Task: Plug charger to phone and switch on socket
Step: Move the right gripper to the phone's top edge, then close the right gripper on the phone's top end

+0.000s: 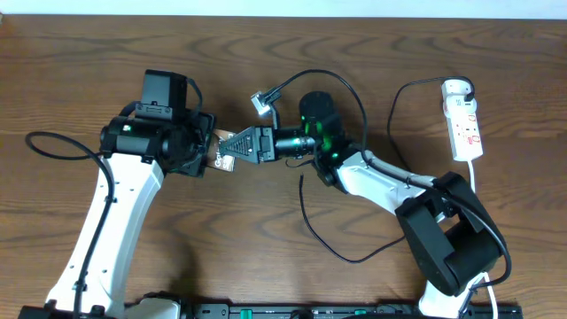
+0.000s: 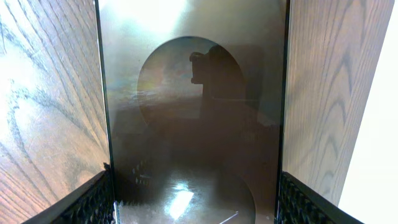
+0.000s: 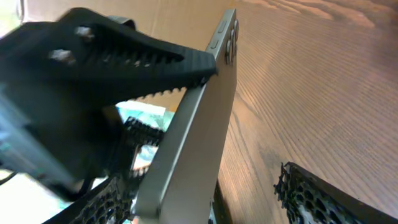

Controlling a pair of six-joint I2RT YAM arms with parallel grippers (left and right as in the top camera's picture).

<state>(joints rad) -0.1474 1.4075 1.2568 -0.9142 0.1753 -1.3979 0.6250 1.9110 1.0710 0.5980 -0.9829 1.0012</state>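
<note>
Two hands meet: left hand grips the phone, right hand open, white lettering unreadable.

We see the phone filling the middle, its glossy dark face running away from us. The gripper pinches its long edges, with ribbed black pads at near left and near right. A brownish oval (a dark reflection crosses it) sits farther off. Wood table flanks both sides.
</note>
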